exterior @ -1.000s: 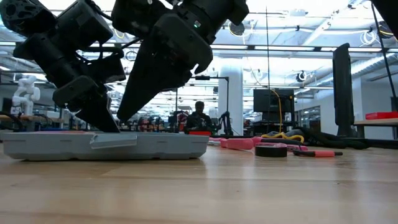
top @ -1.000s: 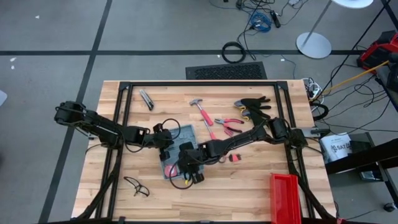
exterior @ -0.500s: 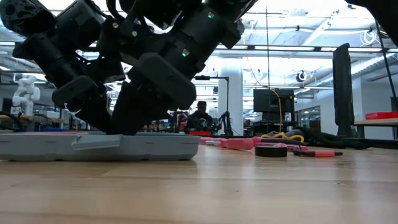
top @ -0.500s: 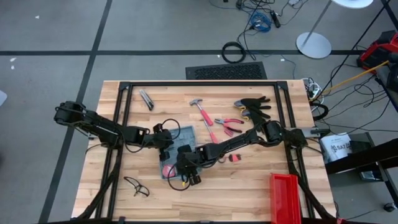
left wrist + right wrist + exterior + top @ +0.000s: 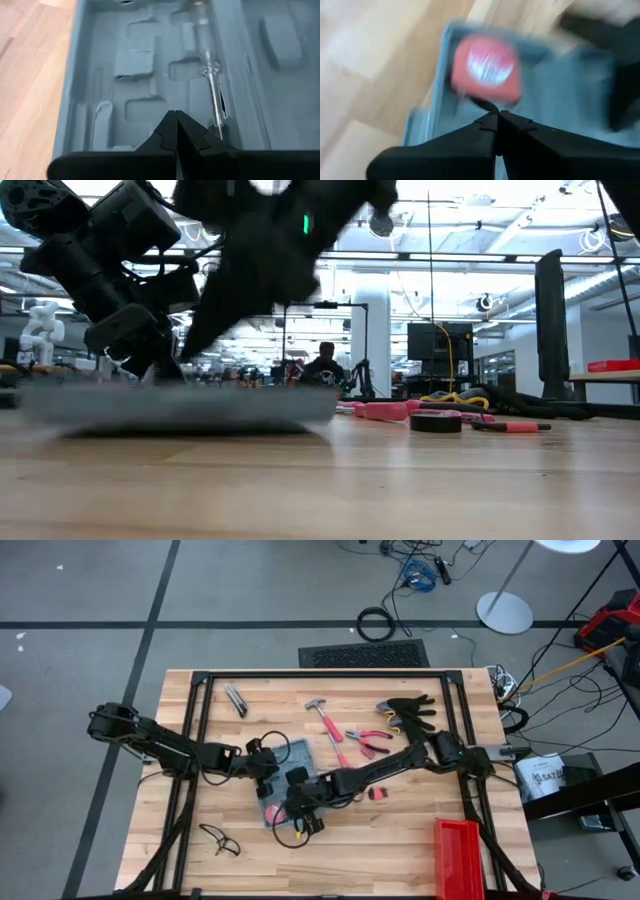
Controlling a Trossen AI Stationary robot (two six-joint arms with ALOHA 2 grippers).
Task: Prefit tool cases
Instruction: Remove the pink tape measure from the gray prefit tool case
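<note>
Counter (image 5: pixel 420 830) of pale wood carries one open blue-grey tool case (image 5: pixel 290 768) near its middle, lying flat. Two arms meet over it. The left tool (image 5: pixel 176 131) has its fingers pressed together above the case's grey moulded tray, beside one clear-handled screwdriver (image 5: pixel 206 60) lying in a slot. The right tool (image 5: pixel 497 122) also has its fingers together, over the case's near end, just by one round red object (image 5: pixel 487 67). Elsewhere lie one hammer (image 5: pixel 326 718), one pair of red pliers (image 5: pixel 368 741) and one red bin (image 5: pixel 458 858).
</note>
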